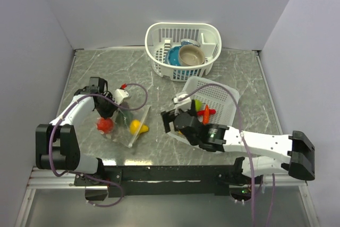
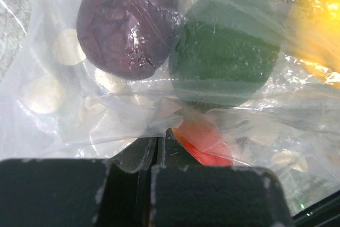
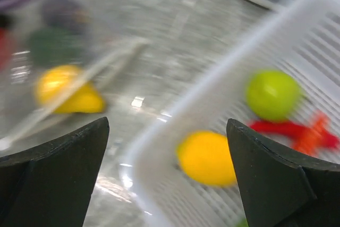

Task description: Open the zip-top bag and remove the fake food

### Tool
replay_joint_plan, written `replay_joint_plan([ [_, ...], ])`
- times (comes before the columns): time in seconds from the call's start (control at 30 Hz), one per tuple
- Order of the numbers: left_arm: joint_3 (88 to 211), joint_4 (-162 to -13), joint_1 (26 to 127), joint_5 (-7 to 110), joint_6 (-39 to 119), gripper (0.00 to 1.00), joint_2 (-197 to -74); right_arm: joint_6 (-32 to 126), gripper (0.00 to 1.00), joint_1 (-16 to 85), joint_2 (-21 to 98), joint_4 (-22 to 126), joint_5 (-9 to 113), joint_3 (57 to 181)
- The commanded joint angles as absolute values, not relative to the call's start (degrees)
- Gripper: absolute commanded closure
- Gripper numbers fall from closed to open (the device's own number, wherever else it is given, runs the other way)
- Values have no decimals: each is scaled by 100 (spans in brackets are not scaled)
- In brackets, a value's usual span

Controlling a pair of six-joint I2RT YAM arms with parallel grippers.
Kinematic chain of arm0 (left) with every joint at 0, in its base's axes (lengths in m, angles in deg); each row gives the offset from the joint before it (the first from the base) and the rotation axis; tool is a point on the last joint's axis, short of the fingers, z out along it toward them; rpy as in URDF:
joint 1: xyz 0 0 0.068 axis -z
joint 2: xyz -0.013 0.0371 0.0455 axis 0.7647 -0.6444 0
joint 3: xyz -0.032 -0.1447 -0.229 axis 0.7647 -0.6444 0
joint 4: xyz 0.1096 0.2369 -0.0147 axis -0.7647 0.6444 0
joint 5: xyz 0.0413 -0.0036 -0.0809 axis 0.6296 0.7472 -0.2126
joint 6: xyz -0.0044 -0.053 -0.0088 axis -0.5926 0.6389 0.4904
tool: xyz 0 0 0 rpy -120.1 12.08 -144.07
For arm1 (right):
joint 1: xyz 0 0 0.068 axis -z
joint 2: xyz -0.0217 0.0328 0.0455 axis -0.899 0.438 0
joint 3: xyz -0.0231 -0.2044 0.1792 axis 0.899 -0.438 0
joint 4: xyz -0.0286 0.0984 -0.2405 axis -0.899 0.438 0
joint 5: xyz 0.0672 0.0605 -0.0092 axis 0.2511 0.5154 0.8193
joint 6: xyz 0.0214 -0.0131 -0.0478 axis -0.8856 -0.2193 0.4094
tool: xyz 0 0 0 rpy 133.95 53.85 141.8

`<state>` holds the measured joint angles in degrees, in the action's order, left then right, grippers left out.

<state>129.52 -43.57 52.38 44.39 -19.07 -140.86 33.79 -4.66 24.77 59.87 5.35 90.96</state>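
Note:
The zip-top bag lies on the table at the left, clear with white dots. Fake food shows inside it: a red piece, a yellow piece and a dark green one. My left gripper is shut on a fold of the bag; up close a purple piece, a green piece, a yellow piece and a red piece press against the plastic. My right gripper stands open and holds nothing, over the near rim of the flat white basket. A yellow piece, a lime green one and a red chili lie in that basket.
A deep white lattice basket at the back holds a blue bowl and a tan bowl. The flat basket sits right of centre. White walls close in the marbled table on three sides.

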Motion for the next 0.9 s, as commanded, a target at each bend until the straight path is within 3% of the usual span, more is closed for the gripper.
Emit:
replay_joint_plan([
  [0.0, 12895, -4633, 5261, 4484, -1927, 99, -14120, 4698, 3, -760, 3044, 3380, 1971, 8645],
  [0.33, 13062, -4677, 5269, 4484, -1962, 99, -14306, 5332, 0, -629, 5539, 2707, 3291, 9391],
  [0.87, 13054, -4571, 5287, 4546, -2032, 99, -14261, 5508, 0, -154, 6807, 2540, 3995, 10543],
])
